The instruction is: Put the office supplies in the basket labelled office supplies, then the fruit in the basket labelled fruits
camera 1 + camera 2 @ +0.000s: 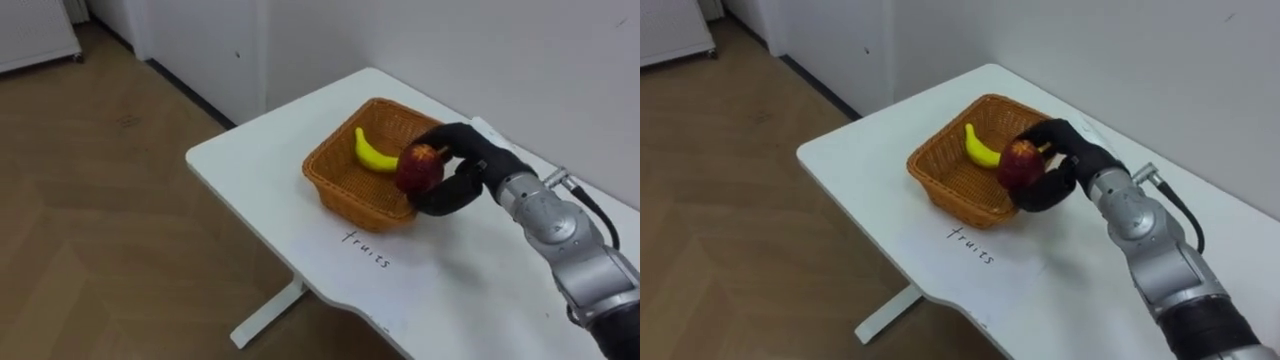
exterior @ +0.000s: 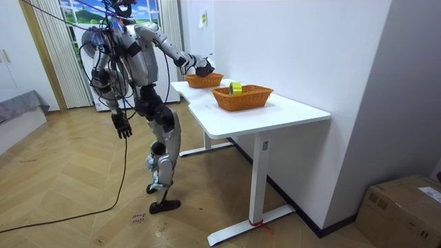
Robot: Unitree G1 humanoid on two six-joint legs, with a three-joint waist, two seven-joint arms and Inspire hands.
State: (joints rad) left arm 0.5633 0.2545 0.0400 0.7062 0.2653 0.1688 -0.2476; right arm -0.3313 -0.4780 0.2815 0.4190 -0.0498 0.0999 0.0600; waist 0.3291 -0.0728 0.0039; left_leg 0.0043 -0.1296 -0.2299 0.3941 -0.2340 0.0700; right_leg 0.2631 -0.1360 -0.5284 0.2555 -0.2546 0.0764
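Note:
A red apple (image 1: 418, 168) hangs over the near right rim of the wicker fruit basket (image 1: 340, 192), with my right hand (image 1: 468, 165) shut on it, fingers and thumb curled round it. A yellow banana (image 1: 372, 153) lies inside the basket. In the room view I stand at the end of the white table (image 2: 275, 114), right arm stretched out to that basket (image 2: 202, 80). My left hand (image 2: 122, 127) hangs by my side with relaxed fingers, holding nothing.
A second wicker basket (image 2: 242, 97) holding a yellow-green item (image 2: 236, 87) stands further along the table. A handwritten label (image 1: 366, 250) marks the tabletop in front of the fruit basket. A white wall runs close behind the table; wooden floor lies to my left.

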